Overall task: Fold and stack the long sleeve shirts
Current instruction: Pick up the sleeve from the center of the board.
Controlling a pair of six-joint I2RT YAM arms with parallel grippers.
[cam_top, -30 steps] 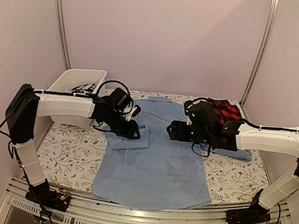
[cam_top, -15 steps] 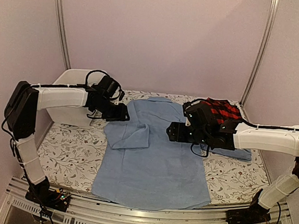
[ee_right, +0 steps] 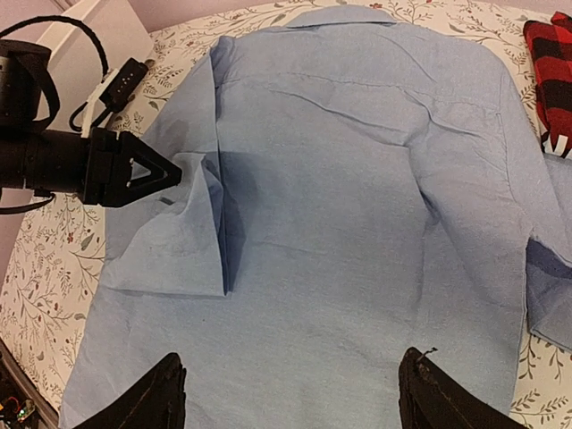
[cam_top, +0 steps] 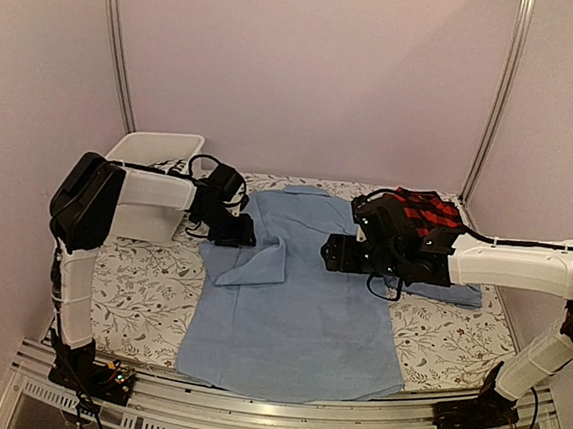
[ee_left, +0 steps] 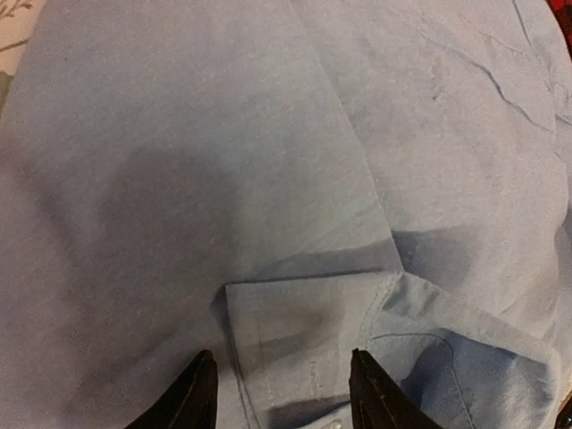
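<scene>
The red-and-black plaid cloth shirt [cam_top: 432,213] at the far right is partly hidden by the white right arm [cam_top: 513,264] and is cut off by the right wrist view's edge. The contents of the white plastic bin [cam_top: 157,140], far left, are masked by the left arm [cam_top: 153,191] and cannot be told.

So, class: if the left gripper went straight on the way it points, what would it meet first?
The folded-in sleeve cuff of the blue shirt, right ahead of the left gripper; the gap is hard to judge.
</scene>
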